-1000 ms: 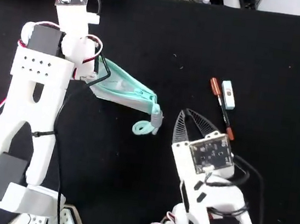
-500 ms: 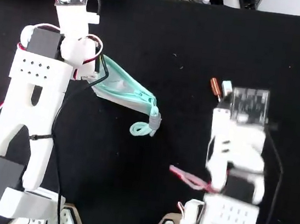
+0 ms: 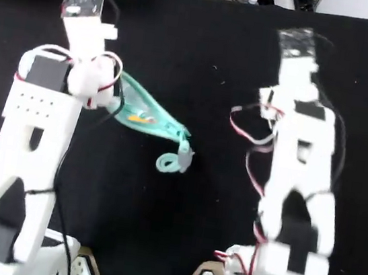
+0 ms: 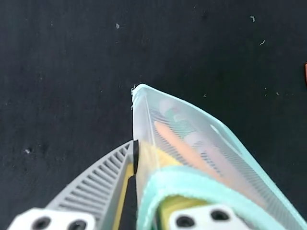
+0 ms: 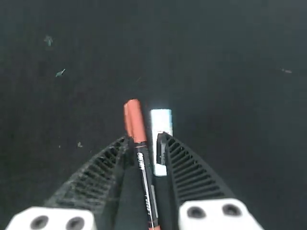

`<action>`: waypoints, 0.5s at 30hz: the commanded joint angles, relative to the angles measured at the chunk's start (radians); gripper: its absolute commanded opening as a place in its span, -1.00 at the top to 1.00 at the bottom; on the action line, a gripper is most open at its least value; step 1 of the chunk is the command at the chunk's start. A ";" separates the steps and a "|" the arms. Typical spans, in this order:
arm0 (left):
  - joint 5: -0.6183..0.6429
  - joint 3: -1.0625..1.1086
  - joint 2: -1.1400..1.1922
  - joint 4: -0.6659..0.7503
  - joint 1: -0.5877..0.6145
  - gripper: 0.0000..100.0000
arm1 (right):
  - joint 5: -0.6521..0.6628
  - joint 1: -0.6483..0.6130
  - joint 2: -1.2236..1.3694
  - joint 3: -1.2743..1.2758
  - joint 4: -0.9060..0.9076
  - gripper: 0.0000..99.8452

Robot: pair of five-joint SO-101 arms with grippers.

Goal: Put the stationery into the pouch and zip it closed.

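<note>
Mint mesh pouch (image 4: 192, 143) sits clamped in the left gripper (image 4: 138, 155), its wrist view revealing coloured sticks inside; right gripper (image 5: 144, 139) is part open, straddling the red pen (image 5: 135, 120), eraser (image 5: 161, 120) at one fingertip

Above the table (image 3: 204, 38), left of centre, hangs the pouch (image 3: 153, 116). Its left end is clamped in the left gripper (image 4: 136, 160) and its other end points toward the middle. Several pieces of stationery (image 4: 180, 143) sit inside it. Far right, a pen (image 5: 135, 120) and what may be an eraser (image 5: 161, 120) lie side by side, just apart, between the spread fingers of the right gripper (image 5: 144, 138).
</note>
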State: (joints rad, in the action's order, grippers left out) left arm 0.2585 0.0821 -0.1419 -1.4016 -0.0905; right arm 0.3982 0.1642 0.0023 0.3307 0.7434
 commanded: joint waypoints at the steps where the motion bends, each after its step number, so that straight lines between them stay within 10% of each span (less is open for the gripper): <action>1: -0.005 0.231 -0.063 0.132 0.022 0.94 | 0.069 -0.064 0.133 -0.188 0.061 0.79; 15: -0.003 0.285 0.008 0.184 0.024 0.94 | 0.169 -0.041 0.642 -0.615 0.086 0.79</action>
State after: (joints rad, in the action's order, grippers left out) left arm 0.2585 0.2785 -0.2585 -1.2727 -0.0875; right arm 0.5562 0.0982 0.6038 -0.1665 0.8078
